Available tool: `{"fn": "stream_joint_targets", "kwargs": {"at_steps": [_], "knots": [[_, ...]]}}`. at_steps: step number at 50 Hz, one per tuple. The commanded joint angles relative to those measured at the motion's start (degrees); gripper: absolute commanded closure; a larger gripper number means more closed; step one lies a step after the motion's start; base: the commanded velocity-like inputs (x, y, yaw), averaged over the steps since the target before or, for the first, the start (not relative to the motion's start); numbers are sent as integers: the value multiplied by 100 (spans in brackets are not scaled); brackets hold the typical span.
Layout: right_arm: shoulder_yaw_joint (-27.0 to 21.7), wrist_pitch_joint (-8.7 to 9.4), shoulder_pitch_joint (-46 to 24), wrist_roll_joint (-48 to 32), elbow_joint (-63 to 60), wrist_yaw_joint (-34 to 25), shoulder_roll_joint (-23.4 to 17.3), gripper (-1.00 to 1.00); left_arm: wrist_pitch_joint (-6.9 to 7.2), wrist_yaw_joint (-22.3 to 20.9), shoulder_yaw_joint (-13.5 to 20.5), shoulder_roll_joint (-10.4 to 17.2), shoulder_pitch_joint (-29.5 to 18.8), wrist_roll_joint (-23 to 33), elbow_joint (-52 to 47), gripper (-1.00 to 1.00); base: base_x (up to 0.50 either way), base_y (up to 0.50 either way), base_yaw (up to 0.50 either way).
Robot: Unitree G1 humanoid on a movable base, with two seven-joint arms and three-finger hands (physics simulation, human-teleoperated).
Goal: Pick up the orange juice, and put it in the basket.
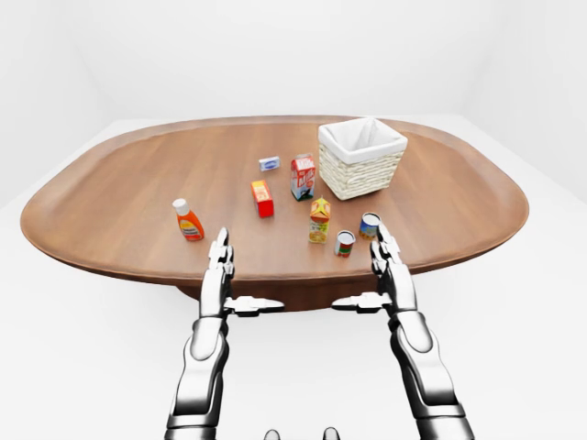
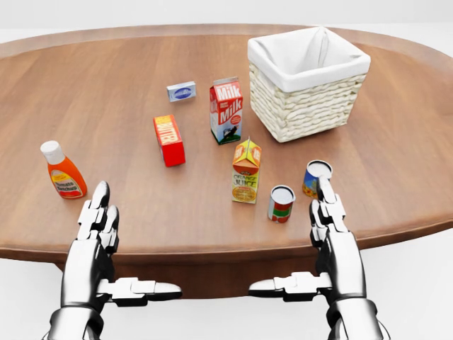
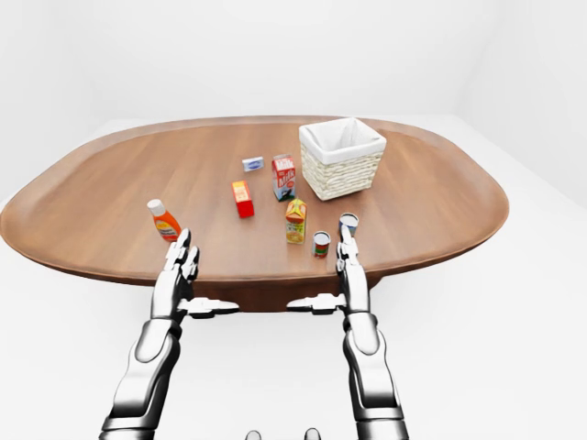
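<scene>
The orange juice carton [image 2: 245, 171], yellow-green with an orange top, stands upright on the wooden table [image 2: 120, 106] near its lower edge in the head view. The white-lined wicker basket [image 2: 308, 81] sits above and right of it. My left hand [image 2: 95, 227] hovers open at the table's near edge, well left of the carton. My right hand [image 2: 329, 223] is open too, lower right of the carton, just below two cans. Neither hand touches anything.
A milk carton [image 2: 226, 110], a red box [image 2: 169, 140] and a small blue-white box [image 2: 181, 91] stand above the juice. An orange sauce bottle [image 2: 62, 171] is at left. A red-green can [image 2: 281, 204] and a blue can [image 2: 316, 178] stand near my right hand.
</scene>
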State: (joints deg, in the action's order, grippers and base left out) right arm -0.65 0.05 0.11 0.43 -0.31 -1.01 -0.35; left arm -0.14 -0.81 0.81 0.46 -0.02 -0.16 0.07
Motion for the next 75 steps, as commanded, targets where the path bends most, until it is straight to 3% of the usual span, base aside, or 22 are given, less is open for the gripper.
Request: {"fn": "stream_joint_targets", "kwargs": {"at_steps": [1, 4, 6, 8, 11, 12, 16, 23, 24, 53, 54, 59, 60, 61, 63, 75], "knots": [[-72, 45, 18, 47, -110, -170, -47, -100, -40, -122, 131, 77, -5, 8, -11, -100, 0, 0, 0], [-74, 56, 16, 26, -115, -159, -49, -100, -32, -79, 156, 88, -24, 54, -60, -100, 0, 0, 0], [-90, 72, 7, 16, -154, -139, -54, -100, 44, -50, 184, 103, -51, 72, -141, -100, 0, 0, 0], [-88, 92, -4, -6, -195, -123, -54, -100, 242, -29, 212, 108, -30, 58, -390, -100, 0, 0, 0], [-60, 171, -7, -27, -288, -109, -40, -100, 374, -9, 234, 127, -25, 114, -604, -100, 0, 0, 0], [-53, 189, -6, -44, -319, -103, -42, -100, 508, -3, 248, 131, -24, 114, -741, -100, 0, 0, 0], [-121, 272, -82, 34, -594, -57, -38, -100, 514, -85, 409, 215, 14, 60, -1560, -100, 0, 0, 0], [-116, 271, -84, 45, -602, -50, -45, -100, 514, -109, 431, 196, 13, 79, -1577, -100, 0, 0, 0], [-171, 256, -146, 91, -726, 55, -17, -100, 514, -40, 632, 273, -119, 20, -1909, -100, 0, 0, 0], [-132, 322, -160, 126, -927, 173, -30, -100, 514, -110, 789, 346, -252, -13, -2183, -100, 0, 0, 0], [-121, 495, -422, 2, -1930, 337, -78, -100, 514, -619, 1387, 1018, -542, -198, -3036, -100, 0, 0, 0], [-128, 495, -442, -18, -1999, 334, -69, -100, 514, -760, 1476, 977, -595, -92, -3089, -100, 0, 0, 0], [-39, 495, -632, -119, -2761, 379, -78, -100, 514, -814, 2104, 1459, -1162, -164, -2451, -100, 0, 0, 0], [114, 495, -710, -366, -3247, 439, -74, -100, 514, -779, 2622, 1482, -1459, -841, -2092, -100, 0, 0, 0], [124, 495, -729, -433, -3338, 414, -46, -100, 514, -584, 2537, 1619, -1407, -951, -2024, -100, 0, 0, 0], [107, 495, -729, -462, -3339, 379, -11, -100, 514, -430, 2445, 1747, -1349, -1135, -2002, -100, 0, 0, 0]]}}
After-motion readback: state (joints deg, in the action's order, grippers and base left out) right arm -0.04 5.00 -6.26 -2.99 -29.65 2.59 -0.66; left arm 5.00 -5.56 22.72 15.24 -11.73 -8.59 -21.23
